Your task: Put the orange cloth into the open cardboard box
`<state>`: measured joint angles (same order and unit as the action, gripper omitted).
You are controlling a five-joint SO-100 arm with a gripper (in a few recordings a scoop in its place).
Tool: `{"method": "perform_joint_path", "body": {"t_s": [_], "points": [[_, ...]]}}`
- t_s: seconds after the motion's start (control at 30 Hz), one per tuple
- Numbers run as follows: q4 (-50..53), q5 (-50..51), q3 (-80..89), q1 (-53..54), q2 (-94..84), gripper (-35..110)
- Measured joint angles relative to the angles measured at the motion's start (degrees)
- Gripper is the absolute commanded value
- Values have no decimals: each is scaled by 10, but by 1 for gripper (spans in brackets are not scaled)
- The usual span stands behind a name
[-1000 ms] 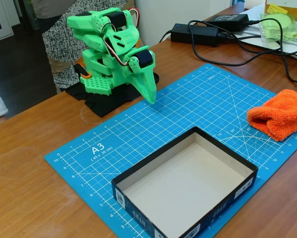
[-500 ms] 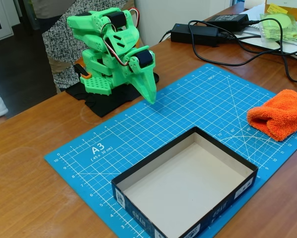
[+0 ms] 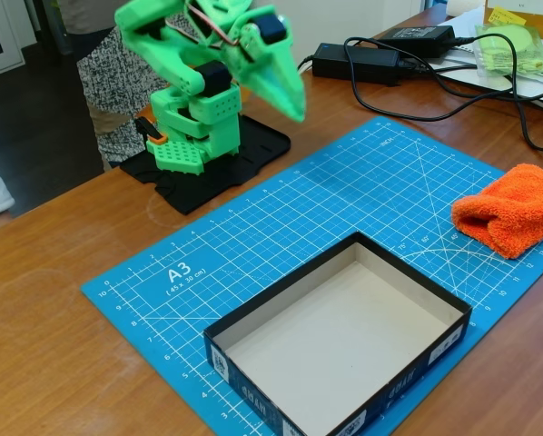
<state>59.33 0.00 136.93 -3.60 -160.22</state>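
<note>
One fixed view is what I have to work from, looking across a brown wooden table at an angle. My bright green arm sits on a black base plate at the upper left, and its gripper is raised off the surface, pointing down and to the right above the table just beyond the far left edge of the blue cutting mat; the fingers look pressed together into one tapered point, though motion blur softens them. The orange cloth lies folded at the right edge of the mat, partly overhanging onto the wood and nearly reaching the picture's right border, well apart from the gripper. The open cardboard box rests on the near part of the mat, its dark walls upright and its pale inside bare; its near corner runs off the bottom of the picture. Between gripper and cloth the mat is a wide open stretch with nothing on it. Black power bricks and cables lie along the table's far edge, with a pale green wrapped item at the top right. A person in patterned clothing stands behind the arm.
</note>
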Motion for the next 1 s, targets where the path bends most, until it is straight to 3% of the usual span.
{"method": "perform_joint_path", "body": {"t_s": [0.23,0.5,0.73,0.87,1.0], "points": [[6,33,-278,-52,432,33],[94,32,-613,-104,847,41],[314,37,-1089,-162,1227,47],[324,51,-1292,-179,1333,47],[321,54,-1332,-178,1346,47]]}}
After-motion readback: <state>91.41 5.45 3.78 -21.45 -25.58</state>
